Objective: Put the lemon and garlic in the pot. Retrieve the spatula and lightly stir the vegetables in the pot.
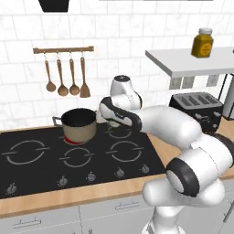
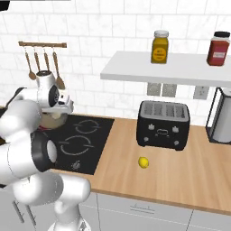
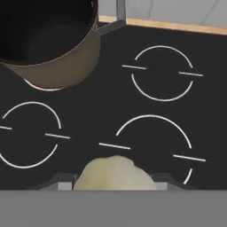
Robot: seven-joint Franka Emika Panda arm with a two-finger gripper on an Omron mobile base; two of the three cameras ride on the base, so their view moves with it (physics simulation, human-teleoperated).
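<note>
A black hob [image 1: 41,169] with white ring burners is set into a wooden worktop [image 2: 180,176] against a white tiled wall [image 1: 137,27]. The pot [image 1: 79,124] stands on a rear burner, glowing red beneath. In the hand view the gripper [image 3: 114,179] is clamped on the pale garlic [image 3: 113,174], above the hob beside the pot. The lemon [image 2: 143,162] lies on the worktop before a black toaster [image 2: 163,123]. 4 wooden utensils [image 1: 66,77] hang on a rail; 2 jars [image 2: 160,46] stand on a white shelf [image 2: 171,67].
</note>
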